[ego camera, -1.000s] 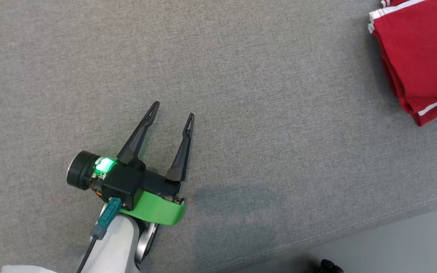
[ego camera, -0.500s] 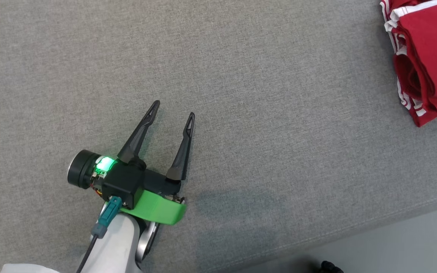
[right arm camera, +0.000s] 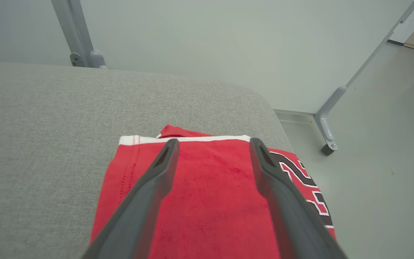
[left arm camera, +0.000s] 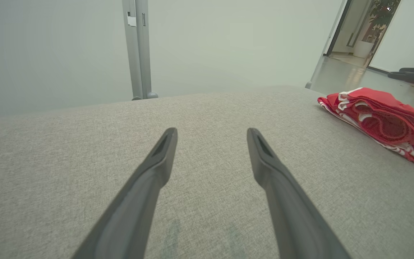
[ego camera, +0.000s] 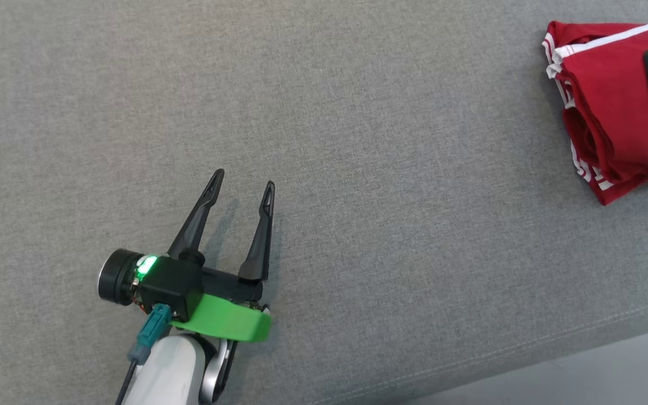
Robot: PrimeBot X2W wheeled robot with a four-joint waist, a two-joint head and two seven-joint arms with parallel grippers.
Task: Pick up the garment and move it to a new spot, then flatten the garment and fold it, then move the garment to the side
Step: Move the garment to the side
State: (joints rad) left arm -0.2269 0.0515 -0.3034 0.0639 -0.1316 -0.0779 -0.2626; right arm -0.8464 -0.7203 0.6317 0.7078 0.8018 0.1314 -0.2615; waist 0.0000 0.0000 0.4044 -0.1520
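1. A folded red fabric garment (ego camera: 605,112) with white trim and black numerals lies by the right end of the grey fabric-covered table (ego camera: 358,112).
2. The right tool (right arm camera: 214,142) is poised over the garment, its fingers spread apart and gripping nothing.
3. The left tool (ego camera: 244,178) is over bare table, well apart from the garment, its fingers apart and empty.
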